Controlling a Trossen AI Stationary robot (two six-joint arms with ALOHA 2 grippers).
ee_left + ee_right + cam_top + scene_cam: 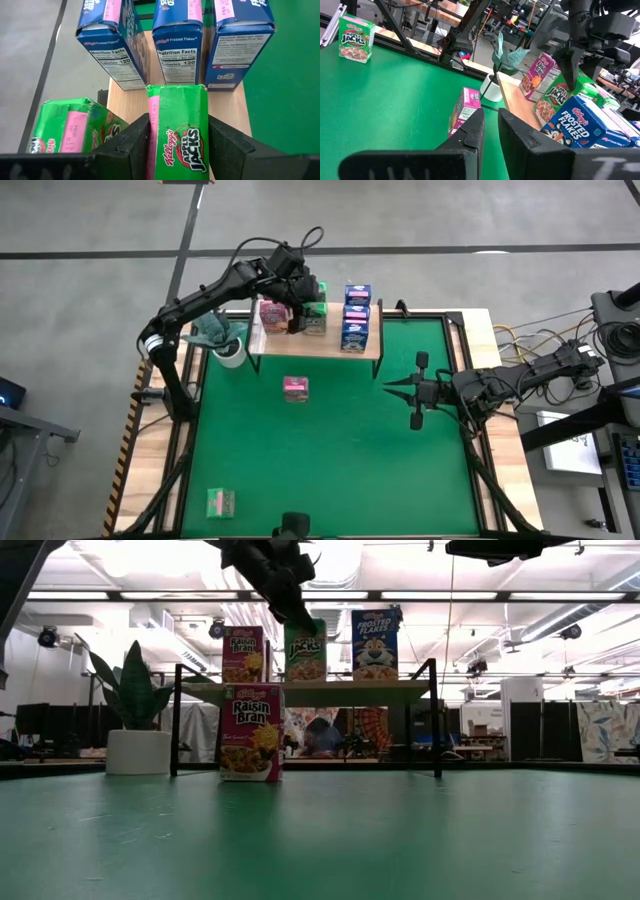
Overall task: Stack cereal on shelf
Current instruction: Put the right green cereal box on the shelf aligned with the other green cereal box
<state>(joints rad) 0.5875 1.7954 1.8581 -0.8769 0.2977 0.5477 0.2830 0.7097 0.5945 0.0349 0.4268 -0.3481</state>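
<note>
The light-wood shelf (pixel 300 348) stands at the mat's far side. On it stand three blue boxes (pixel 357 315), a pink box (pixel 272 313) and two green boxes. My left gripper (pixel 303 308) is over the shelf, shut on the nearer green box (pixel 180 130). The other green box (pixel 70 132) stands upright beside it toward the far edge. A second pink box (pixel 295 388) stands on the mat in front of the shelf. A third green box (pixel 220 502) sits at the near left. My right gripper (pixel 390 386) hovers at the mat's right, shut and empty. My left gripper pinches the green box between its two fingers (pixel 135 145), one on each broad face (pixel 153 135), near the box's top. The fingers come from above, slanting from the table's left. The box stands upright, its bottom (pixel 305 676) on the shelf top.
A potted plant in a white pot (pixel 228 345) stands at the shelf's left end. The blue boxes stand just right of the held box. The green mat (pixel 340 470) lies open between the shelf and the near edge.
</note>
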